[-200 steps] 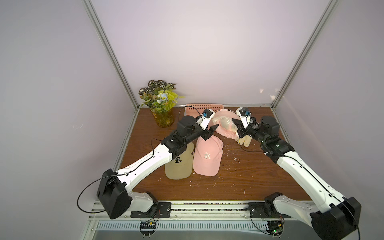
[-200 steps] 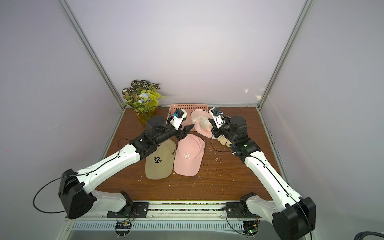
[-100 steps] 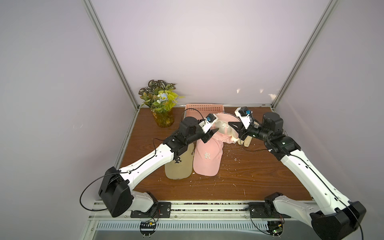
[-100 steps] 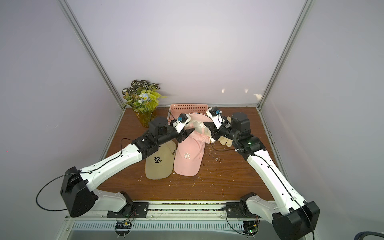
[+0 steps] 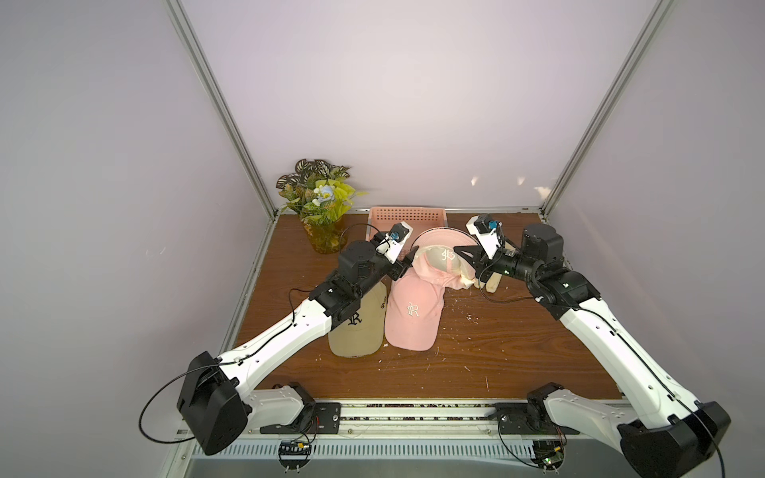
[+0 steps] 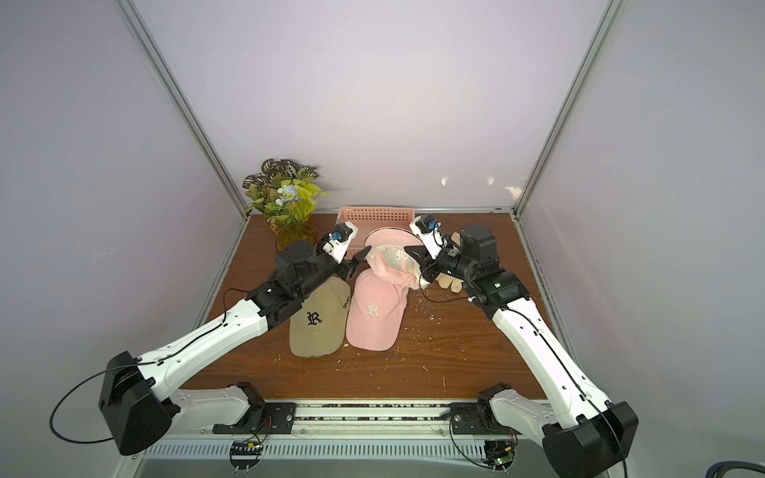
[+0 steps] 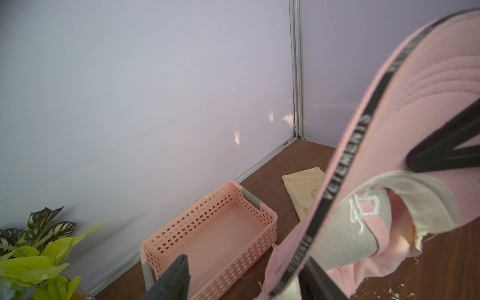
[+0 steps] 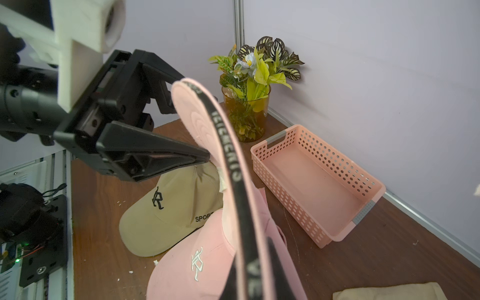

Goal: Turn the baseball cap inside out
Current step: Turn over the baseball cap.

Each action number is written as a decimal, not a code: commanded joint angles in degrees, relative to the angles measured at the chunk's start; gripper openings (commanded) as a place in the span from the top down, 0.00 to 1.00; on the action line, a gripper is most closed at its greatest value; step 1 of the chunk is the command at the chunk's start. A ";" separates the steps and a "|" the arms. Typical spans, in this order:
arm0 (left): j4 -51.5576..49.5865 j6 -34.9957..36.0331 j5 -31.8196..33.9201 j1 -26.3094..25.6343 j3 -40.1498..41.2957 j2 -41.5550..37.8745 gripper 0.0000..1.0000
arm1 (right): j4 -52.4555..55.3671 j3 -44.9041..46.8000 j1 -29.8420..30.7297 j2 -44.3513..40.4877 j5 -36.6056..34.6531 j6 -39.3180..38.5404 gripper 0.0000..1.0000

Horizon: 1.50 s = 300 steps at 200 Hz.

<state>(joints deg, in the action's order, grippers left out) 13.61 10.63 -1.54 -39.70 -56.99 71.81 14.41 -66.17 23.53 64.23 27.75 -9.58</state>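
Baseball cap [image 5: 439,258], of soft pink cloth with a stiff stitched brim edged by a lettered black band, is held off the worktop [image 5: 496,351] between the two grippers, near the far edge at the middle; its pale grey lining, with reversed white embroidery, is turned outward at the front. Three caps are counted in all. A second pink cap [image 5: 414,314] with a white monogram is laid crown up at the centre, just beside a beige cap [image 5: 358,331] with a black monogram, the two touching. The worktop is of dark wood-grain board, strewn with small pale flecks. One rectangular pink plastic basket [image 5: 407,215], perforated with round holes, is set against the far edge. One amber glass vase of variegated leaves [image 5: 321,207] is placed in the far left corner. One flat beige cloth piece [image 7: 304,192] is seen near the far right. The right gripper [image 5: 459,254] is clamped tight on the held cap's brim. The left gripper [image 7: 244,275] is spread wide, one finger against the brim's band, nothing pinched.
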 commanded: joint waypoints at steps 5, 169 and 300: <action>-0.10 3.81 -10.48 0.59 -0.84 -0.01 0.32 | 0.75 -3.40 0.53 -0.36 6.96 -0.49 1.00; 4.44 -11.52 -28.68 6.81 -2.04 -5.52 0.99 | -14.50 11.05 -4.01 -1.44 12.04 5.98 0.56; 9.42 -23.93 -29.70 10.19 -2.86 -5.00 1.00 | -8.67 12.80 -2.60 -1.59 34.54 -4.26 0.65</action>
<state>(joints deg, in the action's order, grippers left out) 16.93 -8.32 -31.05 -30.63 -58.43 66.52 0.19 -51.94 19.59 62.89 52.40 -9.21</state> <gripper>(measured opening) 0.082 0.351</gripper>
